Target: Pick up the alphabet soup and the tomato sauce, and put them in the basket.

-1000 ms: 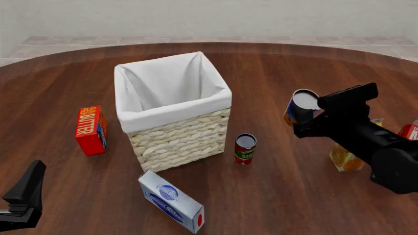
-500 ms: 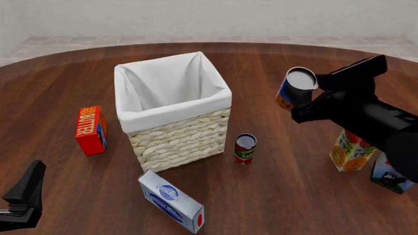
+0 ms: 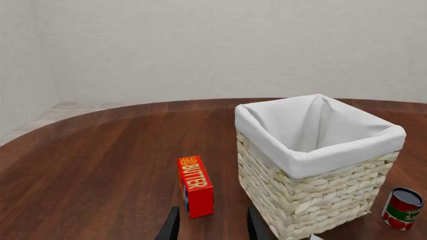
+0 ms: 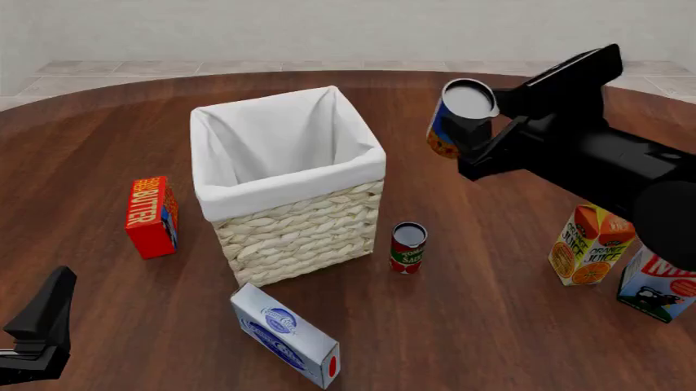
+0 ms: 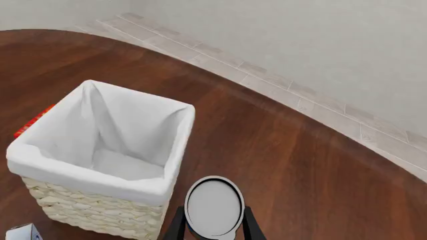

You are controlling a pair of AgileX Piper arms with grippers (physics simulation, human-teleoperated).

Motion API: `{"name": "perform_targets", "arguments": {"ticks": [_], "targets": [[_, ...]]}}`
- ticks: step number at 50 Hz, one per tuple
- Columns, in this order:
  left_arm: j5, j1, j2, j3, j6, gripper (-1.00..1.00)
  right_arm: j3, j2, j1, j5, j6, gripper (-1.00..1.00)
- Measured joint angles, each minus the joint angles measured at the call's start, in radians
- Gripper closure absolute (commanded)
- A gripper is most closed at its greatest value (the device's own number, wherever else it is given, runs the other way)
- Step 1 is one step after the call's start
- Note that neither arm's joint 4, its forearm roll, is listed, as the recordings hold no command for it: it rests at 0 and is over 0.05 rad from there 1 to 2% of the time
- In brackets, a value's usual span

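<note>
The alphabet soup [image 4: 455, 122], a blue can with orange marks and a silver top, hangs in the air right of the basket [image 4: 293, 220], level with its rim. My right gripper [image 4: 481, 130] is shut on it. In the right wrist view the soup's silver top [image 5: 213, 205] sits between the fingers [image 5: 175, 227], with the basket [image 5: 87, 210] just beside and below. The tomato sauce [image 4: 408, 247], red with a green band, stands upright on the table right of the basket; it also shows as tomato sauce [image 3: 402, 208]. My left gripper [image 4: 41, 326] rests low at the front left, open and empty.
A red butter box [image 4: 150, 216] stands left of the basket. A white and blue box [image 4: 285, 336] lies in front of it. An orange juice carton [image 4: 588, 244] and a milk carton [image 4: 658, 285] stand at the right, under the right arm.
My right gripper has carried the alphabet soup up and to the left, toward the basket. The juice and milk cartons have come out from behind the arm. The left arm is unmoved.
</note>
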Motion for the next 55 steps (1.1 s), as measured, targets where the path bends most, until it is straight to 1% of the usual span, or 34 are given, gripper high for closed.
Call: {"name": "perform_targets", "arguments": {"ticks": [29,55], "targets": [[0.0,0.0,0.0,0.0,0.0,-1.0,-0.147,0.104,0.118,0.033,-0.013,1.0],[0.0,0.0,0.0,0.0,0.001,-1.0,-0.248,0.207,0.198,0.033,-0.015,1.0]]}}
